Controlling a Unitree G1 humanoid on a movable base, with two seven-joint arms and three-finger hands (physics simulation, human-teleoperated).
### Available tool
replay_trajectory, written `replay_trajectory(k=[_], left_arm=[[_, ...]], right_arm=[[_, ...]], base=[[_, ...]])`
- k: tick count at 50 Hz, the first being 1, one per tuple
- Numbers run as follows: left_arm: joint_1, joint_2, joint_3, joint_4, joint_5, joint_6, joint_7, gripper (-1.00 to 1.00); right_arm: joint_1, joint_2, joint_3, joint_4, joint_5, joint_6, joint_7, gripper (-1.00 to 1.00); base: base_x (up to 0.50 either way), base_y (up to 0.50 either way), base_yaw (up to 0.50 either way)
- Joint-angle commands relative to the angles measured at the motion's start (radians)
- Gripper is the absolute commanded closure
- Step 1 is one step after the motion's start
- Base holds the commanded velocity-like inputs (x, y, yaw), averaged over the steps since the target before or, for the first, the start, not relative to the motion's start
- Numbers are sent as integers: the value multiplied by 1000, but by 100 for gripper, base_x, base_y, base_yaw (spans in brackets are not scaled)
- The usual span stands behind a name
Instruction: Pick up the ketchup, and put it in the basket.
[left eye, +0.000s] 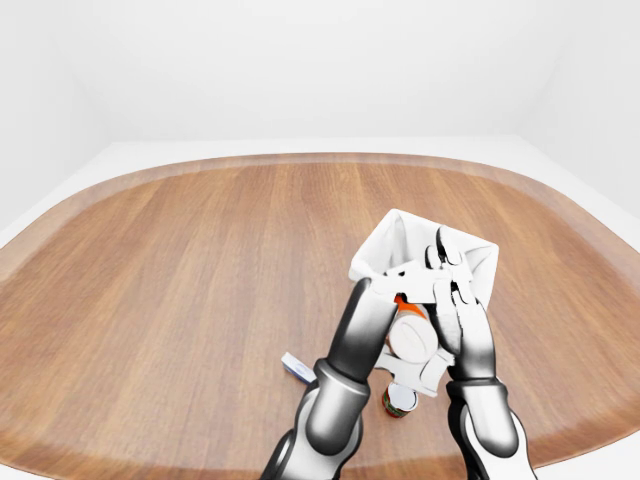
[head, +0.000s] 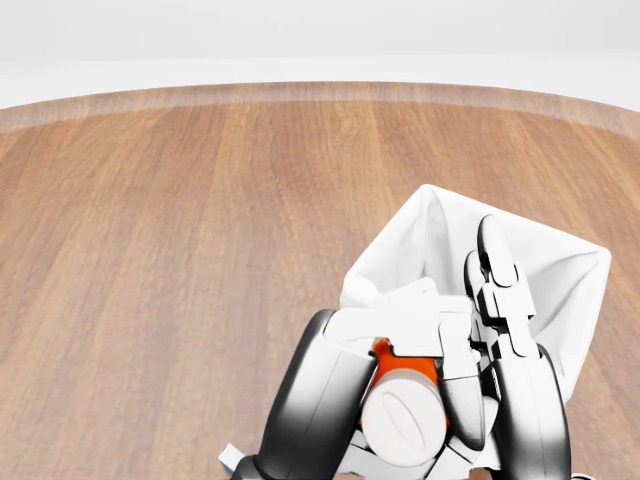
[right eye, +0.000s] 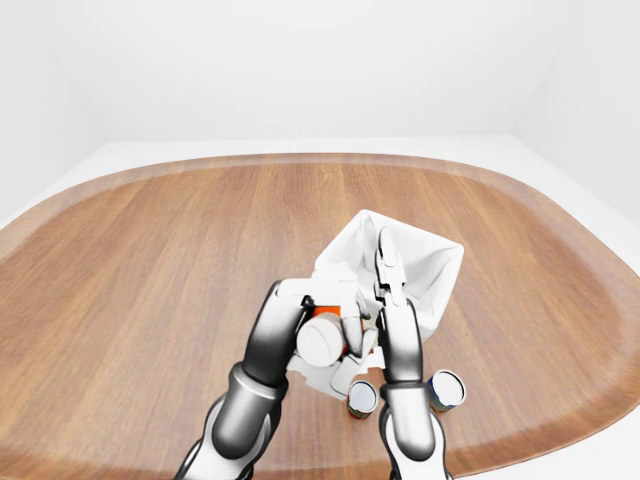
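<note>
The ketchup (head: 398, 420), a red bottle with a white cap, is held in my left hand (head: 425, 385), whose fingers are closed round it. In the head view the hand and bottle overlap the lower left rim of the basket (head: 545, 262), a wicker box with a white cloth liner. My right hand (head: 500, 290) stands just to the right of the left hand, over the basket's lower edge, with its fingers straight and pointing up the view and nothing in them. The basket's lower wall is hidden behind both hands.
Two small cans (right eye: 362, 398) (right eye: 447, 388) stand on the wooden table below the basket in the right-eye view. A small white box (left eye: 293, 365) lies to the left of my left arm. The table's rounded edge (left eye: 120, 185) runs along the top.
</note>
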Motion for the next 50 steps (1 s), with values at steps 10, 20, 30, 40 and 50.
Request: replay_trajectory(k=[10, 20, 30, 40, 50], left_arm=[[-5, -17, -82, -15, -3, 0, 51, 100], [-2, -16, -95, -32, 3, 0, 53, 100], [-9, -18, -80, -54, 3, 0, 51, -100], [-6, -6, -68, -67, 3, 0, 48, -100], [-7, 27, 14, -142, 14, 0, 2, -100]], right_arm=[[1, -2, 3, 2, -1, 0, -3, -100], [12, -6, -12, 38, 6, -12, 10, 100], [4, -1, -9, 59, -16, -11, 11, 100], [0, 1, -7, 66, -25, -11, 9, 100], [-4, 2, -7, 79, -31, -20, 6, 100]], base=[[0, 0, 0], [0, 0, 0], [0, 0, 0], [0, 0, 0], [0, 0, 0]])
